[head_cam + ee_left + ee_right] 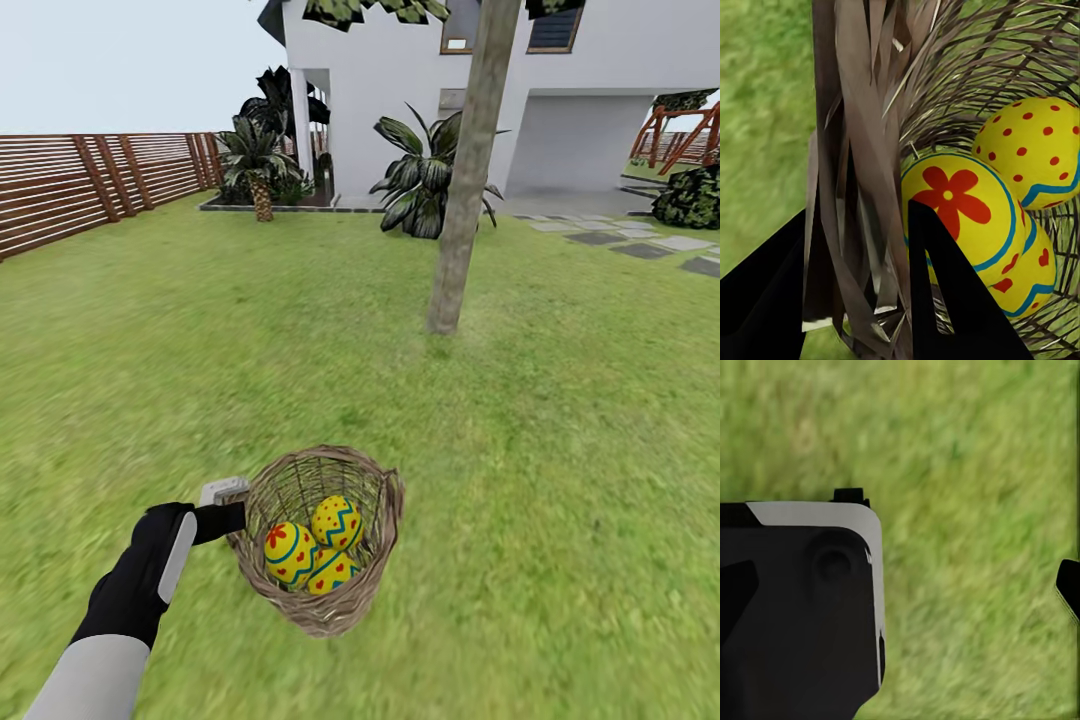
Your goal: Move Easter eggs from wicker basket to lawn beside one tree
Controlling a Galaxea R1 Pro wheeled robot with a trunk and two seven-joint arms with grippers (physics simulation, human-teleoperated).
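Note:
In the head view my left gripper (238, 515) is shut on the rim of the wicker basket (385, 490), which is tilted over the lawn (560, 420). Three yellow Easter eggs lie inside: a flower one (291, 552), a zigzag one (338, 522) and a hearts one (333, 572). In the left wrist view the gripper (859, 214) straddles the woven wall (862, 112), beside the flower egg (960, 202), dotted egg (1035, 146) and hearts egg (1027, 274). The tree (462, 200) stands a few metres ahead. My right gripper (902, 585) hangs open over grass.
A slatted wooden fence (80, 180) runs along the left. The white house (400, 90) is at the back, with a short palm (258, 165) and a broad-leaved plant (420, 175) before it. Stepping stones (640, 245) and a shrub (690, 195) lie far right.

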